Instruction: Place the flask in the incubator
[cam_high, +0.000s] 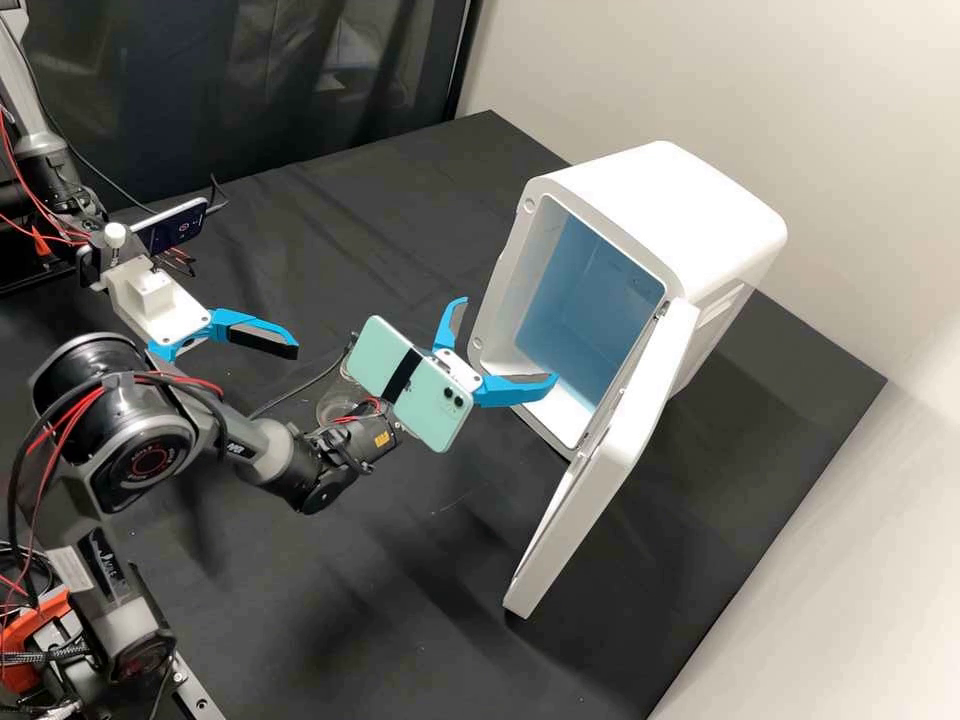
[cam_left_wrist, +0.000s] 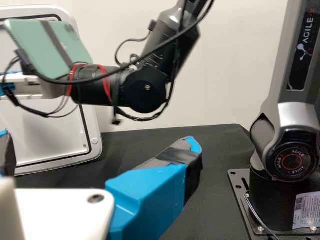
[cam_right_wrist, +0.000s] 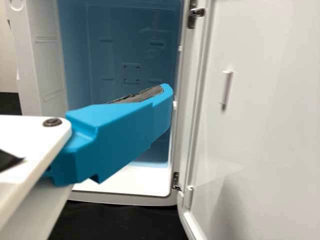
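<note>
Right gripper (cam_high: 490, 352) spread wide and empty at the mouth of the incubator (cam_high: 690, 215)

Left gripper (cam_high: 222, 342) also stands open and holds nothing, well back from the incubator. What looks like the clear flask (cam_high: 333, 388) sits on the bench (cam_high: 400, 200) between the two grippers, partly hidden behind the right arm's wrist. The likely trouble is that this wrist, close to the glass, could tip it on any pull-back. A blue finger near the open door (cam_high: 600, 450) could also nudge it shut or catch the rim.

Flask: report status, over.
Left gripper open, right gripper open at incubator mouth, both empty. Flask on bench, part hidden behind right arm. Door open, way clear.
</note>
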